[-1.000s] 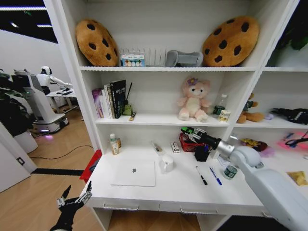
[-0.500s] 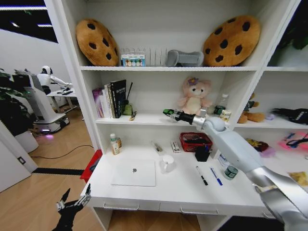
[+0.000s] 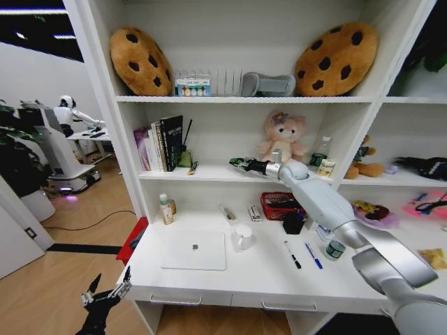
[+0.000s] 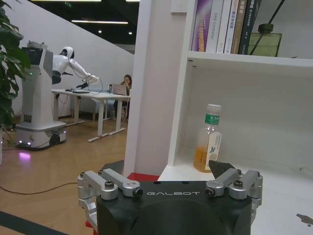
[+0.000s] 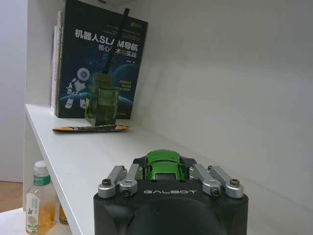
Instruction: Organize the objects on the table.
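My right gripper is shut on the tiny green toy car, holding it just above the middle shelf board, left of the pink plush. In the right wrist view the car sits between the jaws, with a green diffuser bottle and books ahead. The silver laptop lies closed on the white table. The black pen and blue pen lie side by side to its right. My left gripper hangs open, low beside the table's left end.
A white mug, a drink bottle, a red basket, a black cup and a small green jar stand on the table. Books fill the shelf's left part. Drawer handles line the front.
My right arm has carried the green car from above the red basket leftward to the middle shelf. The left gripper has sunk slightly.
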Motion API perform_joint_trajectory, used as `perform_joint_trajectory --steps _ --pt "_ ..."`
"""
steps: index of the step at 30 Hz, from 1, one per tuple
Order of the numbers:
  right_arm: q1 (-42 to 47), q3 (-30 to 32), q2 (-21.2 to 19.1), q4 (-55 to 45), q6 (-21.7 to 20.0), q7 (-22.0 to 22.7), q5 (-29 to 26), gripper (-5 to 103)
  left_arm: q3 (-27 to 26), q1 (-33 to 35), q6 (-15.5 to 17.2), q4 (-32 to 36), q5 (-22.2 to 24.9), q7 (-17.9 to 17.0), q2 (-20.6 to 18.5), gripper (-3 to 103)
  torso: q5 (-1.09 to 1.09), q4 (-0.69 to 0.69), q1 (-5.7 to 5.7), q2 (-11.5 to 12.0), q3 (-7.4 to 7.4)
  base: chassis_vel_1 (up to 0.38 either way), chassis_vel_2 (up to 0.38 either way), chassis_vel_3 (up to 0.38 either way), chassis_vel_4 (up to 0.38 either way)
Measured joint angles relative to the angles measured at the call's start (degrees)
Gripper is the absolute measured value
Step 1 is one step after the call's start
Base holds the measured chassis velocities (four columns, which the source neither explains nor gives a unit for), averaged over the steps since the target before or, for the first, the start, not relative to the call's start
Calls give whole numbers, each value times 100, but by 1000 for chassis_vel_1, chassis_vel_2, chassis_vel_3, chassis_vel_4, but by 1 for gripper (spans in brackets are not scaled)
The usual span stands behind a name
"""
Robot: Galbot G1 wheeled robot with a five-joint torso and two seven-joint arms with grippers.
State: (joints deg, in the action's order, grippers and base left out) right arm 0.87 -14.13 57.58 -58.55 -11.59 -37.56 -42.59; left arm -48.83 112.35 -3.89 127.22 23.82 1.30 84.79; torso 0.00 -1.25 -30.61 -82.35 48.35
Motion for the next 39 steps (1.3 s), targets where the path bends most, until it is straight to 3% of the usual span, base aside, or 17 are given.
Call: perform_joint_trajectory --steps 4,9,11,13,14,16,21,24,25,27,29,31,33,34,36,37,39 --pt "35 -1 12 6 20 81 -39 34 -20 -27 0 -4 40 -1 -15 98 0 1 0 0 0 0 0 0 0" --pt "60 64 16 -94 48 179 -205 55 -42 -34 1 -8 64 -4 -35 98 0 3 0 0 0 0 0 0 0" --pt "62 72 12 -112 49 191 -220 55 -43 -34 0 -9 65 -4 -35 98 0 3 0 0 0 0 0 0 0" --pt "77 112 -22 -212 51 228 -277 71 -43 -34 1 -8 65 -5 -32 98 0 3 0 0 0 0 0 0 0" --pt "77 112 -22 -212 51 228 -277 71 -43 -34 1 -8 65 -5 -32 98 0 3 0 0 0 0 0 0 0" --pt "157 256 -177 -635 14 396 -421 83 -37 -30 0 11 61 -6 -10 98 0 2 0 0 0 0 0 0 0" --pt "773 961 -716 -2159 -567 928 -979 93 -36 -18 -5 57 60 -8 0 98 -2 4 0 0 -1 0 0 0 0" --pt "1784 1611 -1343 -3457 -653 1830 -1329 100 -34 -19 -10 65 60 -6 -7 98 1 2 1 0 -1 0 0 0 0" --pt "1784 1611 -1343 -3457 -653 1830 -1329 100 -34 -19 -10 65 60 -6 -7 98 1 2 1 0 -1 0 0 0 0" --pt "2782 2236 -1782 -4318 -640 2335 -1448 100 -5 -30 -10 72 57 -6 -20 98 3 -3 1 0 -1 0 0 0 0" --pt "3177 2600 -1908 -4584 -635 2398 -1423 100 16 -36 -10 81 54 -4 -26 98 3 -2 1 0 -1 0 0 0 0" --pt "4276 3613 -2119 -5117 -592 2405 -1313 100 62 -39 -10 104 27 -5 -39 98 -4 3 2 -1 -2 0 0 0 0" --pt "5219 4313 -2159 -5422 -538 2347 -1192 100 79 -26 -12 128 -6 -5 -33 98 5 -2 2 -1 -1 0 0 0 0" --pt "5219 4313 -2159 -5422 -538 2347 -1192 100 79 -26 -12 128 -6 -5 -33 98 5 -2 2 -1 -1 0 0 0 0" --pt "6351 5160 -1992 -5722 -271 2341 -872 100 93 -14 -19 172 -29 -2 -11 98 -3 6 2 -1 -1 0 0 0 0" --pt "6351 5160 -1992 -5722 -271 2341 -872 100 93 -14 -19 172 -29 -2 -11 98 -3 6 2 -1 -1 0 0 0 0" --pt "7464 5871 -1615 -5887 64 2324 -452 100 110 -7 -27 201 -46 -4 6 98 3 5 1 -1 0 0 0 0 0"
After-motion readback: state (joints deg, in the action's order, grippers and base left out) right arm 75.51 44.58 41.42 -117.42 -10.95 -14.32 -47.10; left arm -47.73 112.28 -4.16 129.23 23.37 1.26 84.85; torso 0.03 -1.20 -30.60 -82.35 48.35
